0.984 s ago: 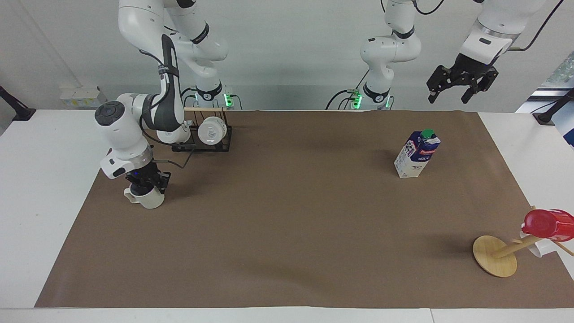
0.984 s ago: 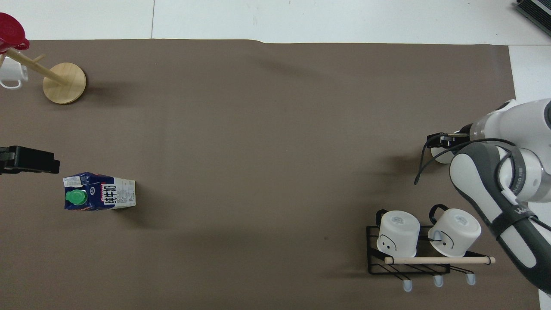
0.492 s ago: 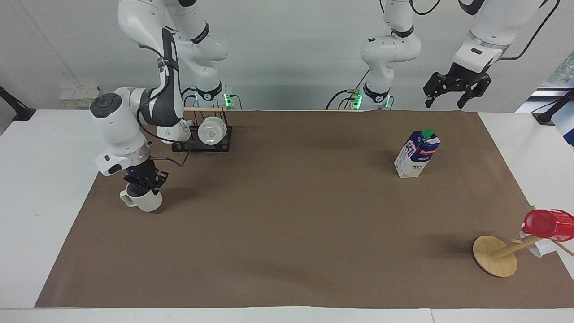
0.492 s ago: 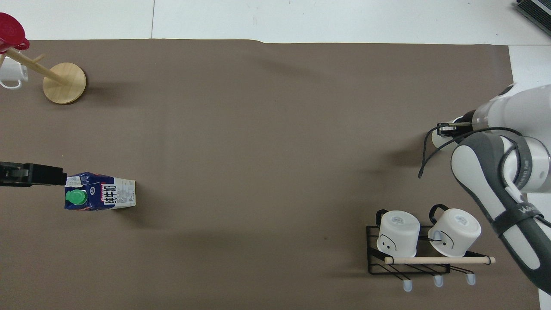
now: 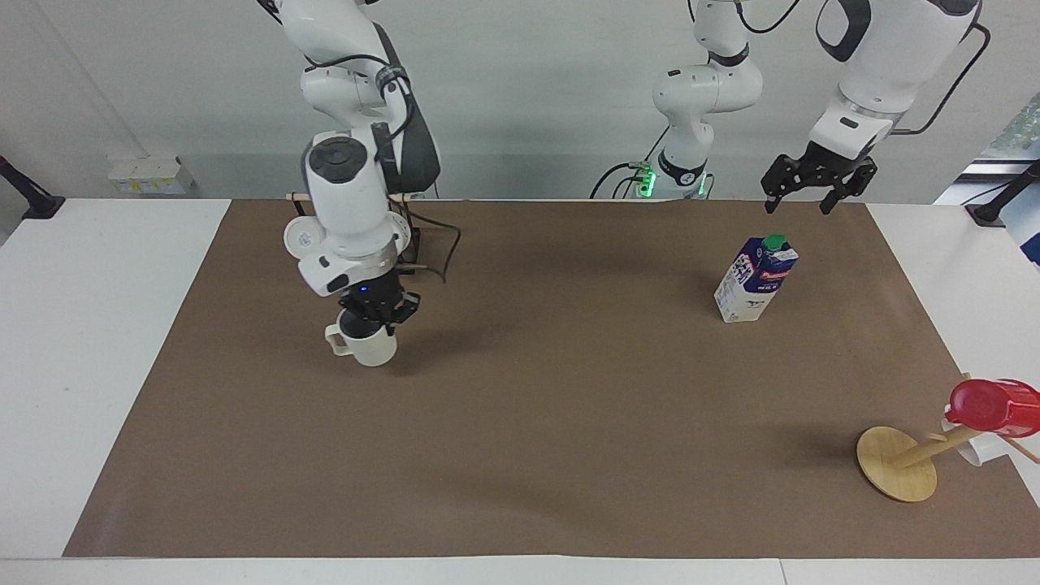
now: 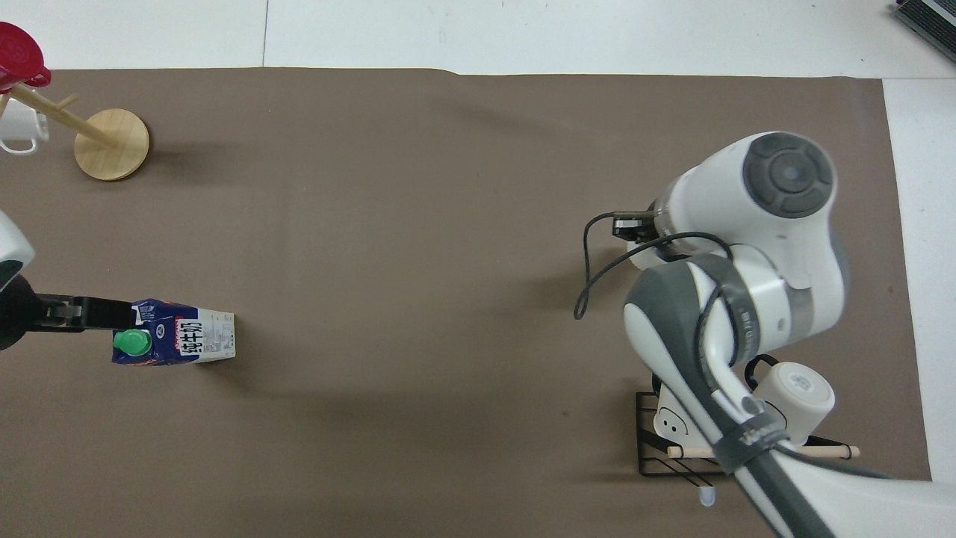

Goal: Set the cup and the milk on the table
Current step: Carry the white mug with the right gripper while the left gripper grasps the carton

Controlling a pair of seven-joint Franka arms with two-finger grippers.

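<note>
I am looking at a white table (image 5: 97, 341) with a brown sheet (image 5: 552, 422) covering most of it; bare white strips are showing at both ends and along the edge farthest from the robots. A pale grey wall is standing past the robots' edge.

My right gripper (image 5: 376, 313) is hanging over the sheet toward the right arm's end, clamped on the rim of the cup (image 5: 367, 344), which is sitting upright in its grasp with the handle pointing toward the right arm's end. I cannot tell whether the cup's base is touching the sheet. In the overhead view the arm is hiding most of the cup. A black rack (image 6: 676, 457) with a white mug (image 6: 798, 400) is sitting near the robots' edge, partly under that arm.

My left gripper (image 5: 812, 183) is hovering, fingers spread apart, above the milk (image 5: 757, 278), holding nothing. The milk is standing upright on the sheet toward the left arm's end, green cap up.

At the corner farthest from the robots at the left arm's end, a wooden stand (image 5: 902, 463) is carrying a red cup (image 5: 993, 406). The middle of the sheet is lying open between cup and milk.
</note>
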